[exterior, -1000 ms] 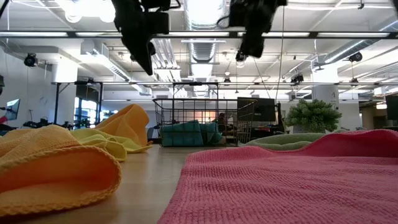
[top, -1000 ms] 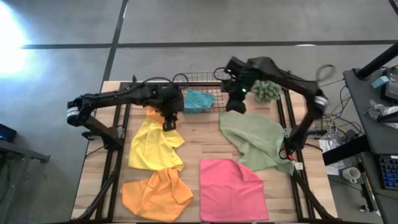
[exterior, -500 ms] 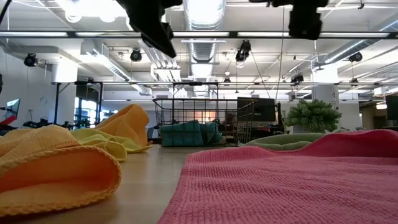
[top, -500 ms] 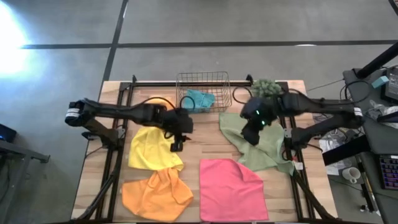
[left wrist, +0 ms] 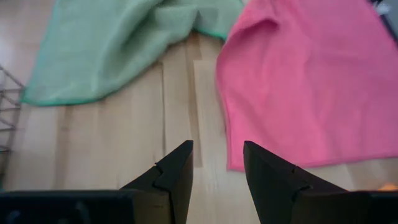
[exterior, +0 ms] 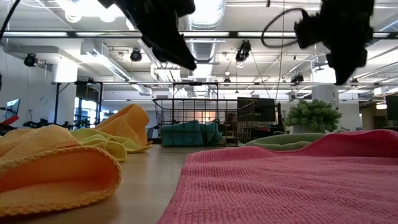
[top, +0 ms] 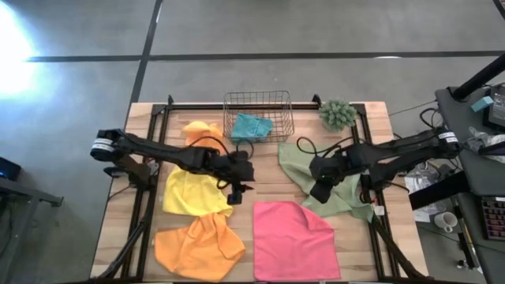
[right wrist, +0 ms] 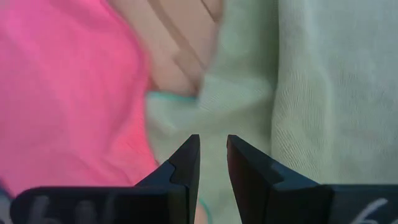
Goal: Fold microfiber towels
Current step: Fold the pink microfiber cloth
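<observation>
Fingers [left wrist: 180,168] parted, teal towel [top: 252,126] in basket [top: 258,98]

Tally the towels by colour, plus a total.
Orange towels: 2, one at the table's front left, one bunched left of the basket
Yellow towel: 1
Teal towel, in the basket: 1
Olive green towel: 1
Pink towel: 1
Total: 6 towels
</observation>
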Action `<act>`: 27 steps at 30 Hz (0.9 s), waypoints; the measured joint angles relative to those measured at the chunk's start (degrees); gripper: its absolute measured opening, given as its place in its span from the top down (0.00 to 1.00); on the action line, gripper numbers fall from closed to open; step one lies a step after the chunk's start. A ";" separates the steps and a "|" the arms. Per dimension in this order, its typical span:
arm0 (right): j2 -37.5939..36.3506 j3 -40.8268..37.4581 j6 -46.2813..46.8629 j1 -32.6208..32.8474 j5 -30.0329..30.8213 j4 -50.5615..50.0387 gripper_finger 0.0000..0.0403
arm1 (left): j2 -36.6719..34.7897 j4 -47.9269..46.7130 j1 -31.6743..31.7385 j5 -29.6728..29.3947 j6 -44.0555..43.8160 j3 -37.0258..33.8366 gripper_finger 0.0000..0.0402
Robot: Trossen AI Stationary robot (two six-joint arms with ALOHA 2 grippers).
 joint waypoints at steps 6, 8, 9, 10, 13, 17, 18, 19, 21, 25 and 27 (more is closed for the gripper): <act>0.39 -6.39 -0.12 0.62 -0.52 8.50 0.82 | 5.25 3.74 -0.87 -0.13 0.06 0.11 0.69; 0.39 -8.08 0.27 0.64 -0.68 10.41 0.82 | 6.49 5.42 -0.86 -0.12 -0.18 0.11 0.69; 0.39 -8.97 0.98 0.74 -0.98 10.90 0.82 | 7.12 6.06 -0.86 -0.12 -0.24 0.11 0.69; 0.41 -9.74 1.32 0.88 -1.30 11.45 0.82 | 7.78 6.95 -0.90 -0.11 -0.54 0.11 0.69; 0.45 -11.84 1.50 1.51 -1.73 14.14 0.82 | 9.93 9.63 -1.06 0.51 -2.34 0.11 0.69; 0.45 -14.31 2.54 1.80 -2.67 16.40 0.82 | 13.30 14.03 -1.14 5.38 -3.55 0.09 0.69; 0.45 -15.00 2.55 1.85 -3.21 17.05 0.82 | 14.21 15.23 -1.16 6.04 -4.36 0.09 0.69; 0.45 -15.73 2.55 1.87 -3.71 18.07 0.82 | 15.01 16.23 -1.16 6.66 -5.27 0.09 0.69; 0.45 -17.15 2.51 1.87 -5.55 20.35 0.82 | 16.54 17.58 -1.30 7.79 -7.19 0.10 0.69; 0.56 -19.60 2.30 1.87 -6.64 24.39 0.82 | 18.64 19.39 -2.42 8.52 -10.22 0.11 0.69; 0.56 -21.07 1.75 1.83 -6.62 25.50 0.82 | 19.32 20.14 -3.21 8.74 -10.78 0.12 0.69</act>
